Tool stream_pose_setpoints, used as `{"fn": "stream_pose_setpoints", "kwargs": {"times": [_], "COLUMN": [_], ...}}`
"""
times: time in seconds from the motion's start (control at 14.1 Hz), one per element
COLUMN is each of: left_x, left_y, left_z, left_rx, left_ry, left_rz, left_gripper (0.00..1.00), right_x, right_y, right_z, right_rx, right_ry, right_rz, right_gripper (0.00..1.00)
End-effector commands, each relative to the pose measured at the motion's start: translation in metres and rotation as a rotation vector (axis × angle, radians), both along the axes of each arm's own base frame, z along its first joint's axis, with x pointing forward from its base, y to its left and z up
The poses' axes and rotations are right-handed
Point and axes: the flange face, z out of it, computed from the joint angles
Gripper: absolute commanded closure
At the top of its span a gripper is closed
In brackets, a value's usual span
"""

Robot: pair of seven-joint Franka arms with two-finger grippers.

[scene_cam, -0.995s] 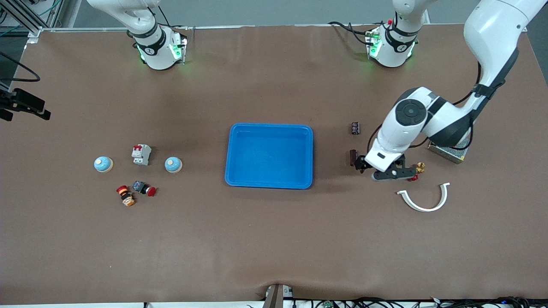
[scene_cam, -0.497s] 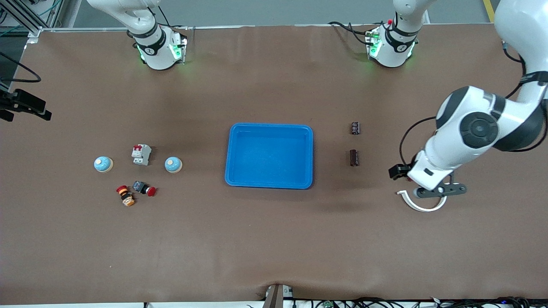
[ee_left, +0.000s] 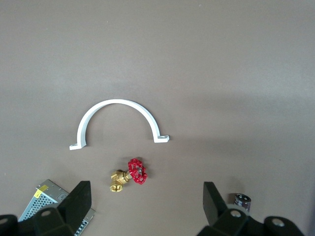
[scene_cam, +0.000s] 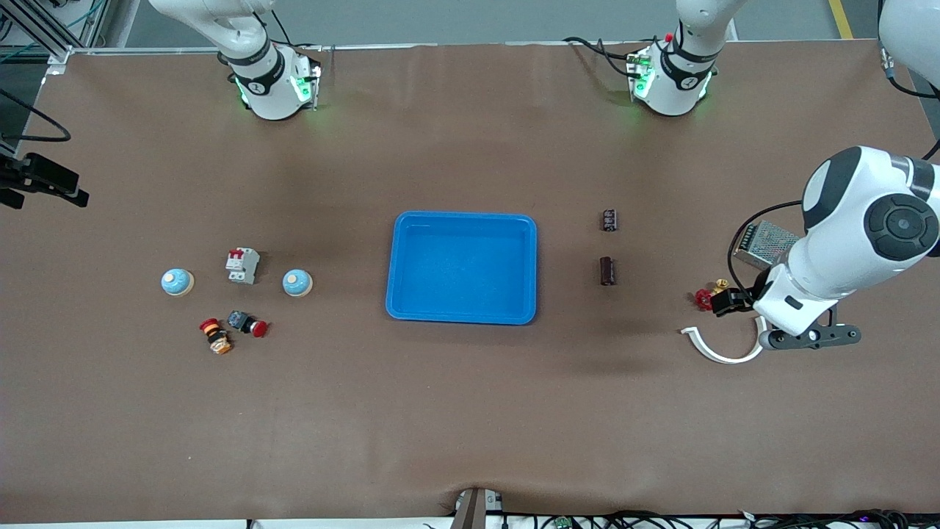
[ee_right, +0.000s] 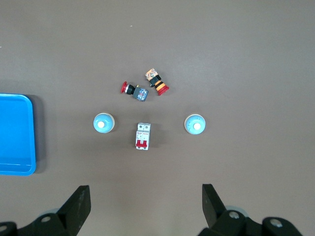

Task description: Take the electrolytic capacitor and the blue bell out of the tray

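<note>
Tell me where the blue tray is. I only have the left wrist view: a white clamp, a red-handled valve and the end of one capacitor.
Observer: The blue tray sits mid-table with nothing in it, beside that capacitor, which lies on the tray's side toward the left arm's end.
Operator: And the bells? None show here.
Observer: Two blue bells lie toward the right arm's end: the bell nearer the tray and the outer bell, with a white circuit breaker between them.
</note>
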Motion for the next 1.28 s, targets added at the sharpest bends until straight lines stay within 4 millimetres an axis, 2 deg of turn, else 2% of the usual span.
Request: {"fn": "stream_pose_setpoints", "kwargs": {"times": [0.0, 0.14, 0.28, 0.5, 0.64, 0.85, 1.07, 1.21], "left_x": [-0.001, 0.002, 0.010, 0.015, 0.021, 0.024, 0.019, 0.014], "left_y": [0.008, 0.015, 0.034, 0.042, 0.040, 0.040, 0.055, 0.052], "left_z": [0.010, 0.014, 0.017, 0.015, 0.014, 0.024, 0.042, 0.055], "left_rx": [-0.002, -0.001, 0.003, 0.014, 0.019, 0.004, -0.014, -0.017], "left_ry": [0.004, -0.003, -0.008, -0.003, 0.022, 0.033, 0.031, 0.030], "left_rz": [-0.001, -0.002, -0.021, -0.045, -0.055, -0.069, -0.092, -0.094], "left_gripper": [0.00, 0.00, 0.00, 0.00, 0.00, 0.00, 0.00, 0.00], "right_x": [0.002, 0.004, 0.004, 0.004, 0.004, 0.004, 0.004, 0.001], "right_y": [0.002, 0.004, 0.003, 0.003, 0.003, 0.006, 0.009, 0.010], "right_z": [0.002, 0.000, 0.000, 0.000, 0.000, 0.000, 0.000, -0.001], "right_rx": [0.003, 0.002, 0.002, 0.002, 0.002, 0.003, 0.003, 0.005], "right_ry": [0.000, 0.005, 0.003, 0.003, 0.003, 0.005, 0.005, 0.029], "right_rz": [-0.002, 0.003, 0.001, 0.003, 0.001, 0.006, 0.012, 0.011], "right_gripper": [0.00, 0.00, 0.00, 0.00, 0.00, 0.00, 0.00, 0.00]}}
